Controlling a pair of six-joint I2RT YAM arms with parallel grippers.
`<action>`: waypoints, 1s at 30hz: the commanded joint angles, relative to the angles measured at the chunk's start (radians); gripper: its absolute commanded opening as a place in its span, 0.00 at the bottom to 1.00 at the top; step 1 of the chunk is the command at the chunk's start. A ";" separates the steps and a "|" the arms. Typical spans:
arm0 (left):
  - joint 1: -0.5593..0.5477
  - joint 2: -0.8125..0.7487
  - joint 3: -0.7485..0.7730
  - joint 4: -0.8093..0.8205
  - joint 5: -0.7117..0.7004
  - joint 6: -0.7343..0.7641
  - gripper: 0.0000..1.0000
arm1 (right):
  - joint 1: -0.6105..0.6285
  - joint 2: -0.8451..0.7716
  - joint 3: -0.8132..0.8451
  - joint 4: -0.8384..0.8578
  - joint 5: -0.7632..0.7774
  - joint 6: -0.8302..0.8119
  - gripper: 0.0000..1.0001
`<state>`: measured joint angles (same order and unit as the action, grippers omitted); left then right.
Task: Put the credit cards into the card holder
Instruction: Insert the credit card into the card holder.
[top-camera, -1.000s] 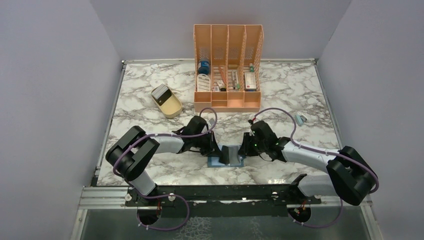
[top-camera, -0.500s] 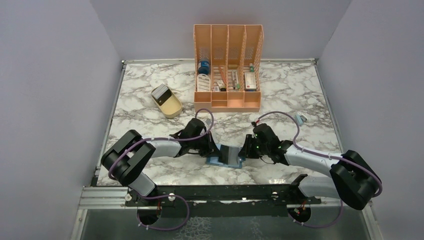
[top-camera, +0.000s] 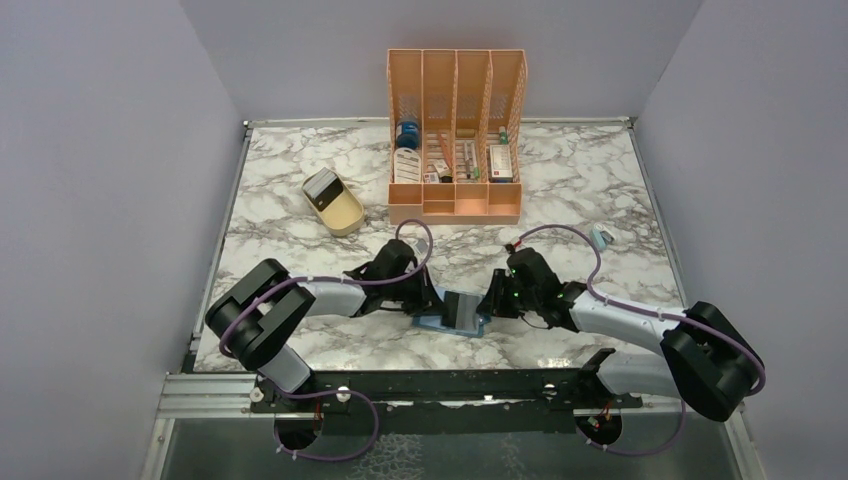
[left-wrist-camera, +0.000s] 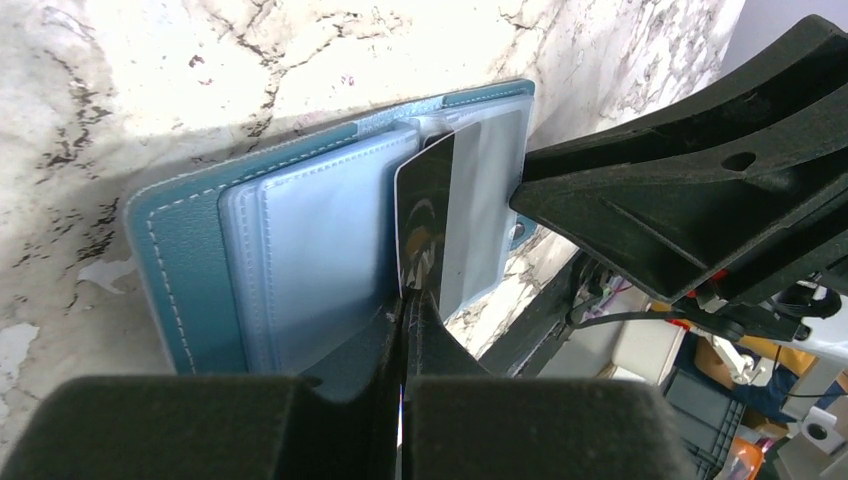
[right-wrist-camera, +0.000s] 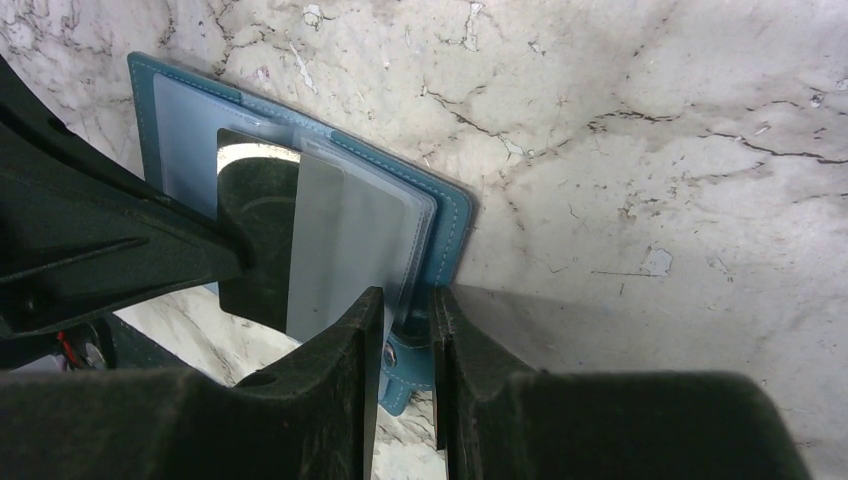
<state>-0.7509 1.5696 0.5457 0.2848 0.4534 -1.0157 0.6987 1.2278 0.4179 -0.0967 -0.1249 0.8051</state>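
The left gripper (left-wrist-camera: 400, 330) is closed tight on the near edge of a dark credit card (left-wrist-camera: 425, 215); the card lies nearly flat, slightly tilted, straight ahead of its fingertips, long axis running front to back across the holder; its far part seems tucked behind a clear sleeve (right-wrist-camera: 340, 240) of the open card holder (left-wrist-camera: 185, 255), flat on the table (right-wrist-camera: 650, 150) just below; the right gripper (right-wrist-camera: 405, 305), jaws narrowed, clamps the holder's opposite edge by the snap tab (right-wrist-camera: 400, 380); I judge the push must follow the card's short axis.

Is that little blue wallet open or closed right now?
Open: the card holder lies spread on the table, clear inner pockets exposed, a dark card lying nearly flat among them.
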 joint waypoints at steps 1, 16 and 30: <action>-0.023 0.023 0.002 -0.005 -0.023 0.014 0.00 | 0.012 -0.011 -0.020 -0.026 -0.034 0.028 0.23; -0.032 -0.058 0.063 -0.075 -0.073 0.055 0.37 | 0.011 -0.099 0.046 -0.167 -0.020 -0.033 0.33; -0.043 -0.050 0.079 -0.111 -0.090 0.088 0.43 | 0.011 -0.073 0.009 -0.110 -0.054 -0.001 0.39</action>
<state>-0.7864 1.5349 0.5976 0.1963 0.3977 -0.9592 0.7059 1.1374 0.4419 -0.2573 -0.1490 0.7834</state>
